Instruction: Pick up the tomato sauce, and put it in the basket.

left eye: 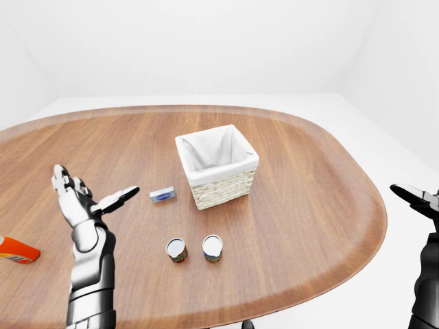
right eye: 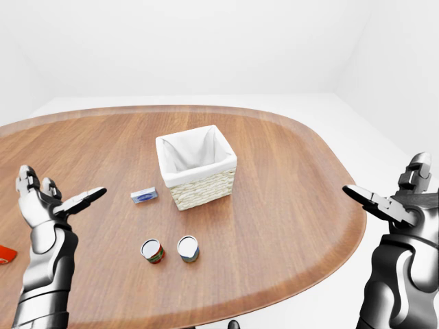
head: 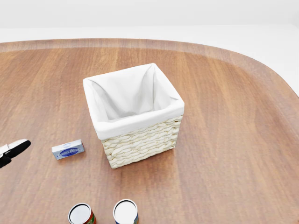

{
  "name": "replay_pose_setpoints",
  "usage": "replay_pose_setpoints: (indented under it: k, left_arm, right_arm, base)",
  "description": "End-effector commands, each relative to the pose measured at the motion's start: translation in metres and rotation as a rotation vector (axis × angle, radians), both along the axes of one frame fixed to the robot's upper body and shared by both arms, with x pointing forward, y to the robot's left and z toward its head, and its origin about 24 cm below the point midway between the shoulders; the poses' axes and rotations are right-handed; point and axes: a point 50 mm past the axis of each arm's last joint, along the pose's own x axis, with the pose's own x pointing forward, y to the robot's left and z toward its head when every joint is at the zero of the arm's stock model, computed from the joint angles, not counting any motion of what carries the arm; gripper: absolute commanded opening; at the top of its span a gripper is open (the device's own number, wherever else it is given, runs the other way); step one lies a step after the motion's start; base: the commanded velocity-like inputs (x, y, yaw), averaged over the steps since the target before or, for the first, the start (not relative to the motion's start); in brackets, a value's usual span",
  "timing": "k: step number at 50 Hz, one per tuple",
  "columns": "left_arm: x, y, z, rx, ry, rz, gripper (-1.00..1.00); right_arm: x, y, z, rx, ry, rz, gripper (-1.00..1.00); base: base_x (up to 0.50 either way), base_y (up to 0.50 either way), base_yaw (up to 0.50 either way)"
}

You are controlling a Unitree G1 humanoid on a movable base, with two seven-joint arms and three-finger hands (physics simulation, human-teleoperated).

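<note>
While raised, left hand (left eye: pixel 79 201) fingers spread wide, empty, right hand (right eye: pixel 398 199) likewise open, touching nothing

surface (left eye: pixel 309 185): warm brown wood grain | basket (head: pixel 140 142): pale cream weave, white cloth lining | tomato sauce can (left eye: pixel 177 250): red and green label, white top | second can (left eye: pixel 212 248): blue and yellow label, white top | small box (head: pixel 68 149): grey with blue oval | bottle (left eye: pixel 17 250): orange | left robot hand (left eye: pixel 82 202): silver, black fingertips
</note>
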Motion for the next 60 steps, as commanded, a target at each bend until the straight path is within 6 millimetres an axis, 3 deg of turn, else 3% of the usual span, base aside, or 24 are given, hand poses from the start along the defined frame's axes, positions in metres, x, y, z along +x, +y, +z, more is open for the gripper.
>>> replay_pose_setpoints:
  k: [1,6,13,21,25,36,51,53,60]
  left_arm:
    - [0.019,-0.031,-0.025,0.344,0.236,-0.137,1.0]
    - [0.022,-0.041,-0.04,0.4,0.309,-0.209,1.0]
    - [0.018,-0.051,-0.055,0.707,0.492,-0.225,1.0]
    - [-0.002,-0.058,-0.052,1.062,0.626,-0.229,1.0]
    - [-0.003,-0.056,-0.043,1.072,0.601,-0.188,1.0]
    - [-0.007,-0.06,-0.054,1.13,0.64,-0.225,1.0]
    - [-0.013,-0.093,-0.075,1.164,0.649,-0.404,1.0]
    - [-0.02,-0.106,-0.083,1.179,0.65,-0.468,1.0]
    - [-0.024,-0.112,-0.087,1.198,0.65,-0.491,1.0]
  right_arm:
    - [0.0,0.001,0.001,-0.002,-0.004,0.001,1.0]
    - [0.0,0.001,0.001,-0.001,-0.003,0.002,1.0]
    - [0.001,0.001,0.0,0.0,-0.001,0.004,1.0]
    - [0.001,0.001,0.0,-0.001,0.001,0.005,1.0]
    - [0.001,0.001,0.0,-0.002,0.0,0.005,1.0]
    - [0.002,0.001,-0.001,0.0,0.006,0.006,1.0]
    - [0.001,0.002,-0.003,0.001,0.011,0.009,1.0]
    - [0.002,0.002,-0.003,0.0,0.011,0.009,1.0]
    - [0.002,0.002,-0.003,0.0,0.01,0.01,1.0]
  base:
    - [0.0,0.0,0.0]
    - [0.0,0.0,0.0]
    - [0.0,0.0,0.0]
    - [0.0,0.0,0.0]
    - [0.0,0.0,0.0]
    - [0.0,0.0,0.0]
    - [0.0,0.0,0.0]
    - [0.0,0.0,0.0]
    - [0.0,0.0,0.0]
